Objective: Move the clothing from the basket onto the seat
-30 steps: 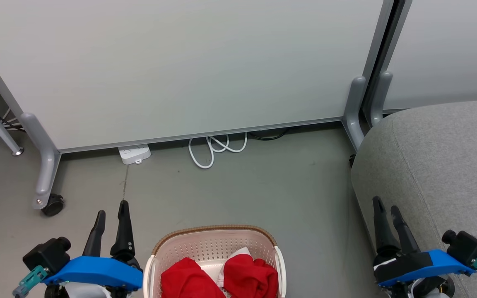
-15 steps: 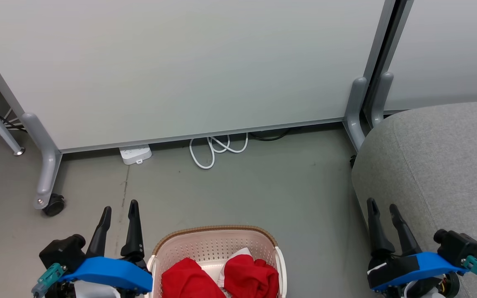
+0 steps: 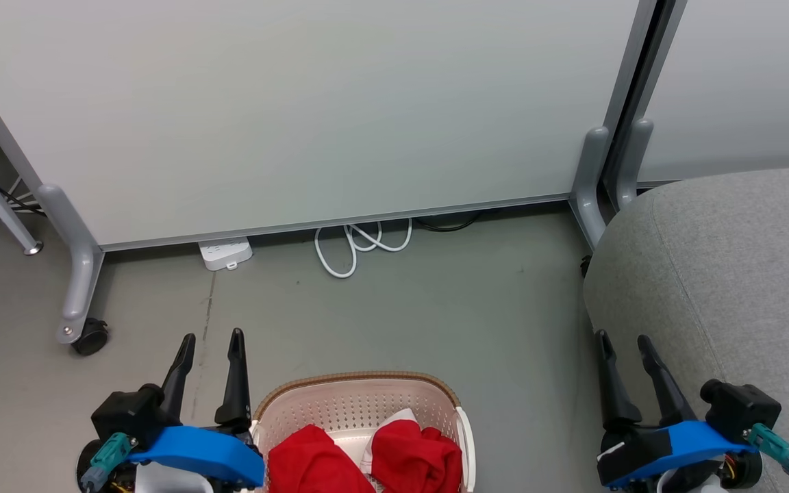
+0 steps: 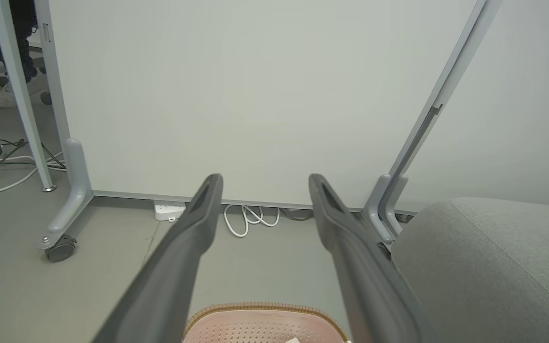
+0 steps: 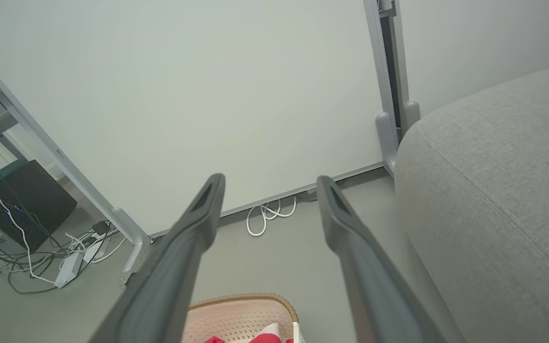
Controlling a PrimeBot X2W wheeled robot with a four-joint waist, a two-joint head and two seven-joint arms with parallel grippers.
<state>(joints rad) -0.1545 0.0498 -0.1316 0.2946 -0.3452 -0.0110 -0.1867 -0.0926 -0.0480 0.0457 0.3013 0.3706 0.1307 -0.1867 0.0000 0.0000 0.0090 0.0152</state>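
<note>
While the clothing [image 3: 312, 460] sits bunched inside the basket [image 3: 357, 377], two red heaps side by side w/ white trim btwn them, both hands hang empty. Left hand [image 3: 212, 335] is just beside the basket's left rim, fingers spread, nothing btwn them. Right hand [image 3: 621, 336] is at the seat [image 3: 730, 274] edge, well apart from the basket, fingers likewise parted, gripping nothing. Seat, on the robot's right, is grey fabric w/ a seam. Basket stands on the floor [image 3: 401, 315]. Beyond it a white cable [image 3: 360, 244] and power strip [image 3: 225, 253] lie at the partition [image 3: 298, 103] foot.
</note>
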